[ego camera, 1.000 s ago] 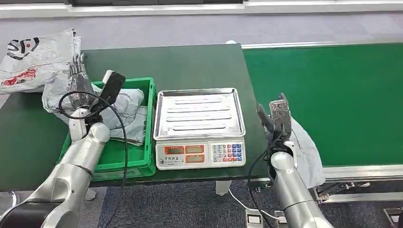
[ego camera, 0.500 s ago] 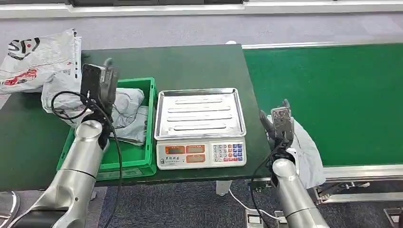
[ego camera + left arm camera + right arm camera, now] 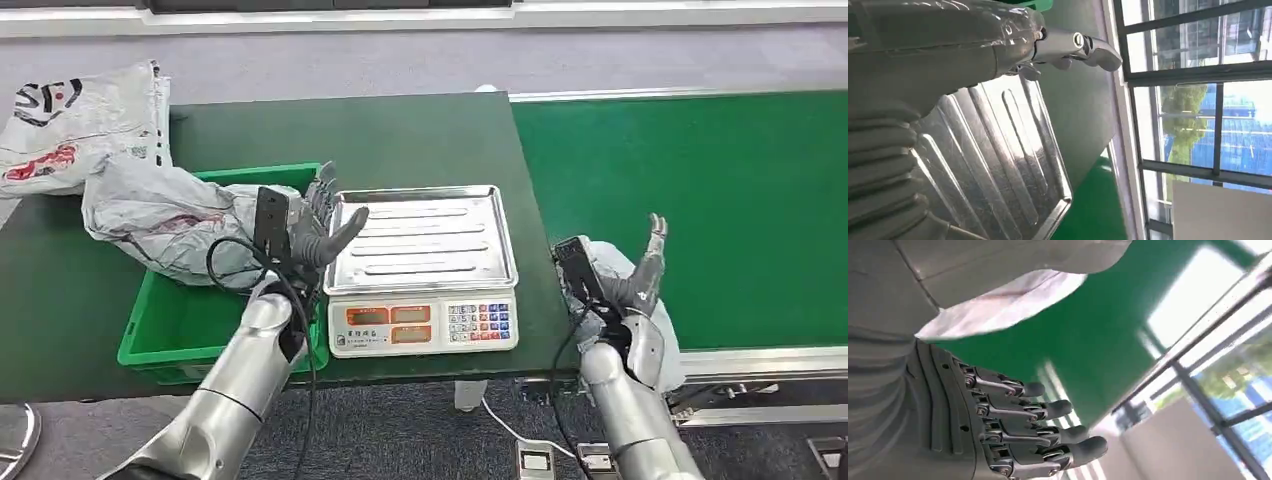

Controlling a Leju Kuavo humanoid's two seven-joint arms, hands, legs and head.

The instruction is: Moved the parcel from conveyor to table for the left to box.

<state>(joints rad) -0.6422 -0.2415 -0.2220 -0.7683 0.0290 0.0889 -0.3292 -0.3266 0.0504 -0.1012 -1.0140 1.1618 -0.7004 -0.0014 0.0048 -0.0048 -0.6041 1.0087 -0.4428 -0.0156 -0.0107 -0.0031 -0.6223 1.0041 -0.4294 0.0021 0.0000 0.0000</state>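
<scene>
Right hand spread over the parcel — apparently not gripping it.

The scale sits mid-table; crate at its nine o'clock, conveyor at three, parcel at four.

Parcel: grey-white soft plastic mailer, crumpled, lying at near edge of green conveyor, partly hidden behind the right arm. Green box on the dark table, left of the scale; a second grey crumpled bag lies across the box's far left corner, spilling over the rim.
</scene>
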